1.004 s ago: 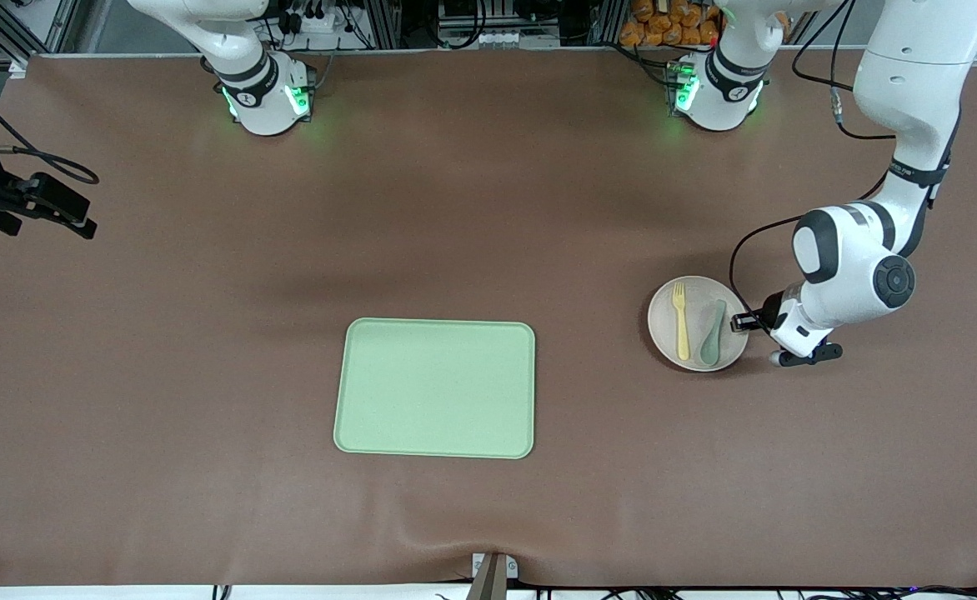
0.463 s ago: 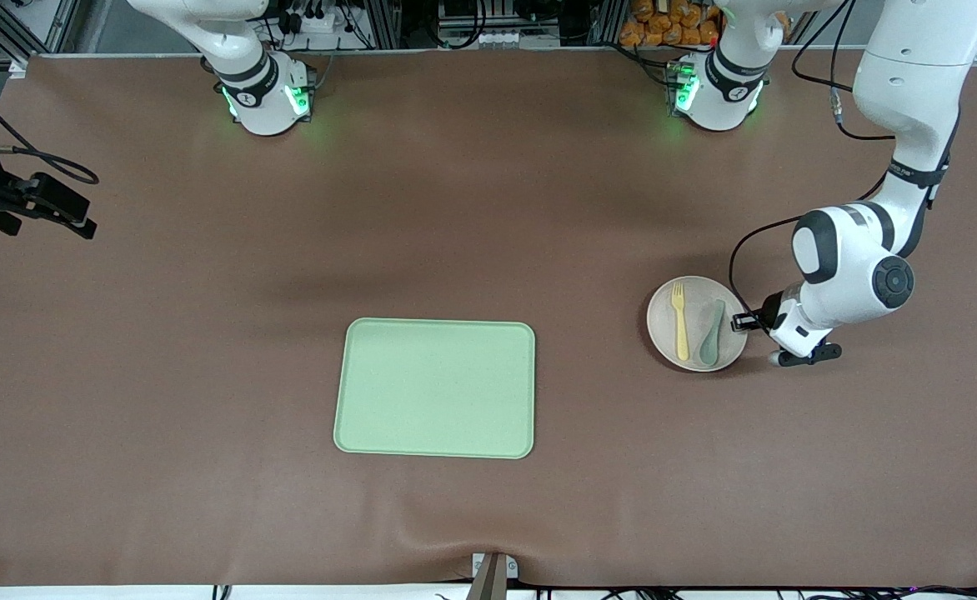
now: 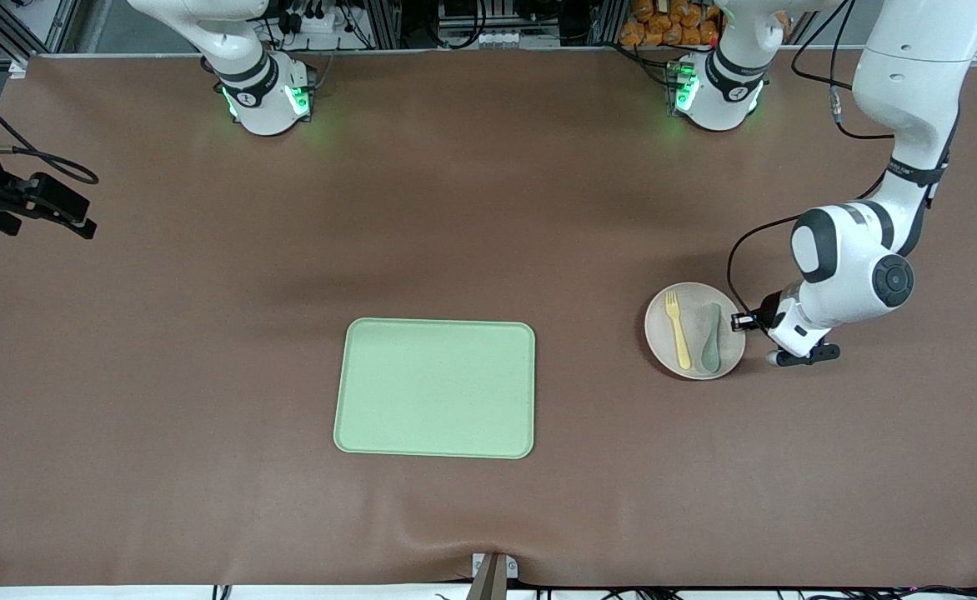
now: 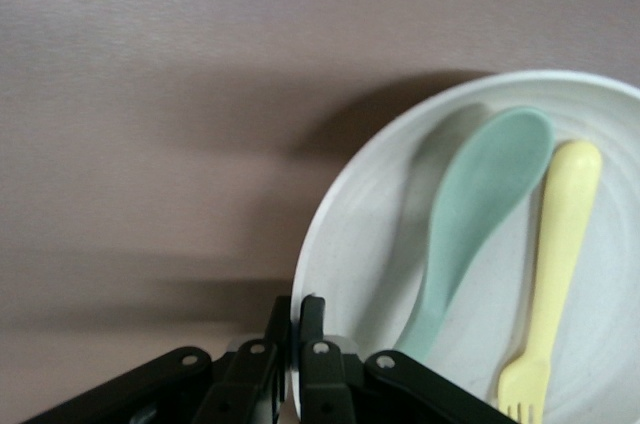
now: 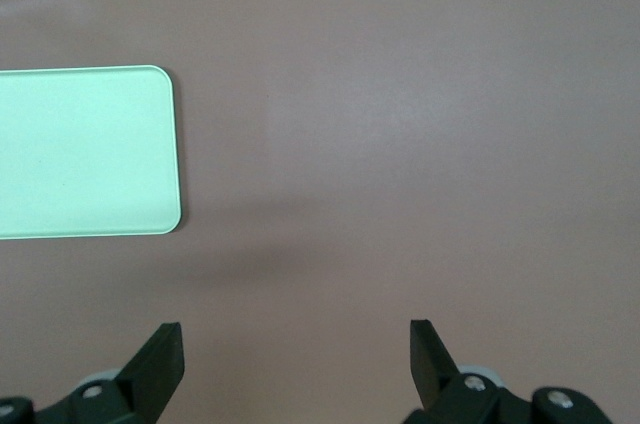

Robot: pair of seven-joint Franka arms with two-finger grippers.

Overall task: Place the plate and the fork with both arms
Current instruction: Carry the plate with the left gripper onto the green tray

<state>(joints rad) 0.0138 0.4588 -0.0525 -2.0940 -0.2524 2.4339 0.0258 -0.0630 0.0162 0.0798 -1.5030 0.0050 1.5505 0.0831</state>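
Pale-yellow fork [image 3: 677,331] lies flat on the round beige plate [image 3: 659,346].

Setting: robotics lab, test bench. Evidence: 2 white jointed arms [image 3: 864,258] bolted to counter [image 3: 488,208], bases lit green; brown mat covering whole counter; aluminium frame rails, power strips and cable bundles along edge by arm bases; black camera on mount [image 3: 34,204] at right arm's end; loose cables trailing over counter edge nearest front camera. No domestic furnishings.
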